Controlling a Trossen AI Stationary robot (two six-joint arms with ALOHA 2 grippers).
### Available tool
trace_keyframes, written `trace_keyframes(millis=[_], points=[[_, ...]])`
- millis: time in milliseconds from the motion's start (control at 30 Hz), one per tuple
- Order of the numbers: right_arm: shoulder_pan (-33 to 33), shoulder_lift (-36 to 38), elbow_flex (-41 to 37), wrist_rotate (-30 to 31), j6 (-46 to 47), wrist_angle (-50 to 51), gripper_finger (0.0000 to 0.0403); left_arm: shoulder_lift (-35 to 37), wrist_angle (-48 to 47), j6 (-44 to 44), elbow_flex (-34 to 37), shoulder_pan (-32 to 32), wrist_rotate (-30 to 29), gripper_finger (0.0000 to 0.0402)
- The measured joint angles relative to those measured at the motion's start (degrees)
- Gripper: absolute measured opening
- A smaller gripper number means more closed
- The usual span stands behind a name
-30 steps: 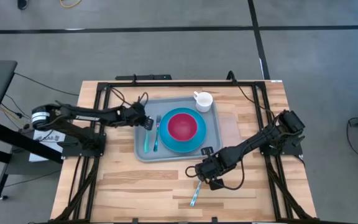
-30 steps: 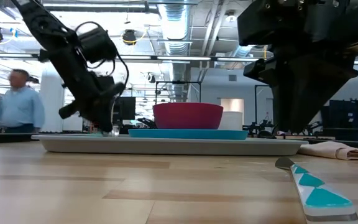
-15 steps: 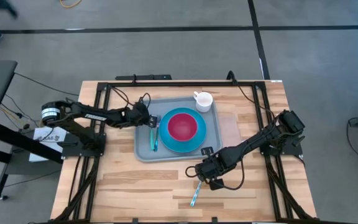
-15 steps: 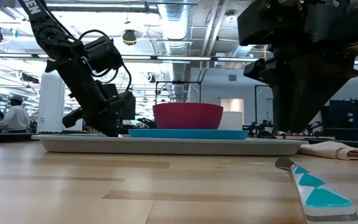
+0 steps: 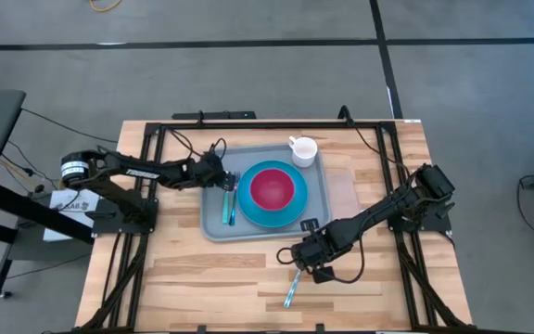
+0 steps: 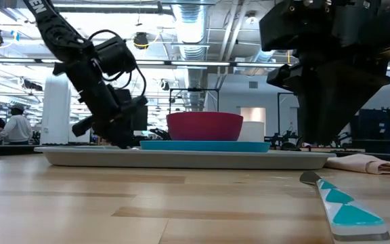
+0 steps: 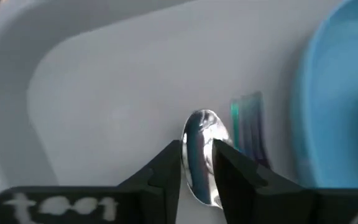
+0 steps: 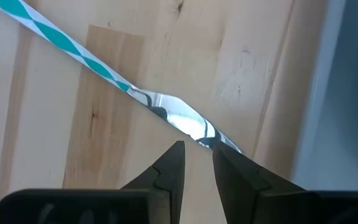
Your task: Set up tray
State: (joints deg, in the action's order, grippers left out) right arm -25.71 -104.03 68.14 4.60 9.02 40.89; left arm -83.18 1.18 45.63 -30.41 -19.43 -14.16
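The grey-blue tray (image 5: 213,221) lies mid-table and holds a bright-blue plate (image 5: 287,211) with a red bowl (image 5: 273,188), a white cup (image 5: 302,148) and a fork (image 5: 235,179). My left gripper (image 5: 224,182) is over the tray's left part, opening over a spoon (image 7: 201,155). My right gripper (image 5: 302,258) hangs near the tray's near right corner, fingers a narrow gap apart (image 8: 197,149) over the blade of a teal-handled knife (image 5: 290,289). The knife lies flat on the table. I cannot tell whether the right fingertips touch it. My left gripper has the spoon's silver bowl (image 7: 194,134) below its two parted fingers. The fingers come slanting down from the table's left side. The spoon's bowl is low over the tray floor; I cannot tell whether it rests there.
A beige folded napkin (image 5: 341,190) lies on the table right of the tray. A teal-striped handle (image 7: 248,124) lies between the spoon and the plate. Bare wood lies near the front edge around the knife. A person (image 6: 15,125) stands in the room beyond.
My left gripper has gone toward the table's right edge, closer to the plate. The spoon has slid with it across the tray floor and now lies close beside the fork.
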Motion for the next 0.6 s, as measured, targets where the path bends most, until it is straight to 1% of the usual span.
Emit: trace_keyframes(millis=[100,233,433,533,600], points=[[0.00,0.00,0.00,0.00,0.36,1.33,0.0079,0.42,-5.06,-0.81,-2.69,-0.36,1.64,0.0081],[-0.05,0.00,0.00,0.00,2.24,2.32,0.0079,1.39,-15.94,-2.32,-8.25,-0.74,2.34,0.0081],[-1.32,0.00,0.00,0.04,2.99,2.52,0.0079,3.45,-37.56,-4.44,-19.34,-0.93,1.67,0.0081],[-2.11,0.00,0.00,0.04,2.64,3.43,0.0079,4.24,-45.13,-4.36,-25.10,0.17,2.76,0.0081],[-2.56,0.00,0.00,0.24,2.56,5.37,0.0079,4.56,-47.42,-4.34,-28.56,1.77,4.71,0.0081]])
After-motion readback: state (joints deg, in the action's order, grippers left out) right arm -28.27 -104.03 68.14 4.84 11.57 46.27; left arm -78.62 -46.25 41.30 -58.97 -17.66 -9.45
